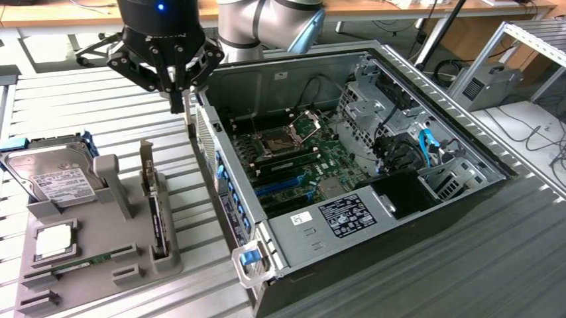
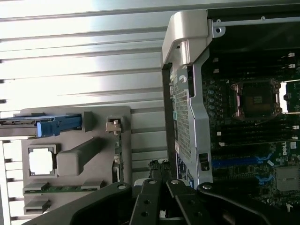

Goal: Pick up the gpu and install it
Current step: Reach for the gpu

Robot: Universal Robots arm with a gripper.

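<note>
The gpu (image 1: 156, 211) stands on edge in a slot of the grey holder (image 1: 106, 262), its silver bracket pointing up at the far end. In the wrist view the gpu (image 2: 117, 152) shows edge-on beside the holder's grey block. My gripper (image 1: 179, 99) hangs shut with nothing in it, above the table beside the far corner of the open computer case (image 1: 265, 225). It is well above the gpu and farther back. In the wrist view the gripper (image 2: 159, 180) has its black fingers (image 2: 151, 197) together over the gap between holder and case.
The holder also carries a silver hard drive (image 1: 49, 177), a processor (image 1: 55, 238) and a narrow memory stick (image 1: 84, 264). Inside the case lie the motherboard (image 1: 296, 156) with blue slots (image 1: 276, 189), cables and drive cages. The case wall (image 2: 185, 117) rises close to the gripper.
</note>
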